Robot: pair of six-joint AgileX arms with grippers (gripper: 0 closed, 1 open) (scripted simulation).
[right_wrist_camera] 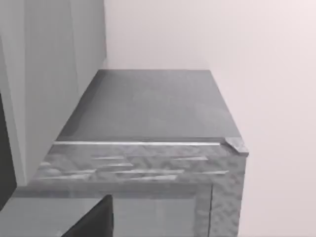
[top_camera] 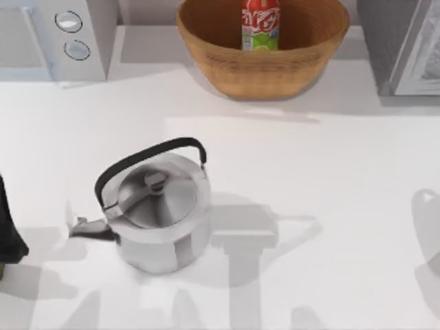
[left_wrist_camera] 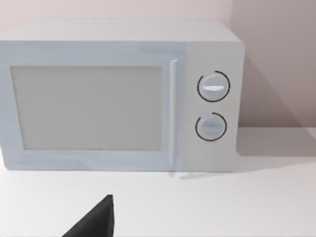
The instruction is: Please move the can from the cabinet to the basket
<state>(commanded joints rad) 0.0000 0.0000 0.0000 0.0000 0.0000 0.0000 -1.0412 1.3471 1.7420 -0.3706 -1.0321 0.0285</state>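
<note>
Can's in the basket, task looks done.
Red can (top_camera: 260, 25) stands upright inside the woven basket (top_camera: 227, 65), well apart from the cabinet (top_camera: 385, 48). White script on it isn't readable (green lime patch at bottom). Can't tell whether my fingers are spread on either arm; left arm (top_camera: 8, 227) parked at the table's left edge.

Steel kettle (top_camera: 159, 214), rounded, black arched handle, domed lid, short spout pointing toward table's left; stands upright left of centre on the white table (top_camera: 330, 179). White boxy appliance (left_wrist_camera: 118, 96) at far left corner: grey window panel, vertical handle bar, two round knobs one above the other. Pale wall behind.
</note>
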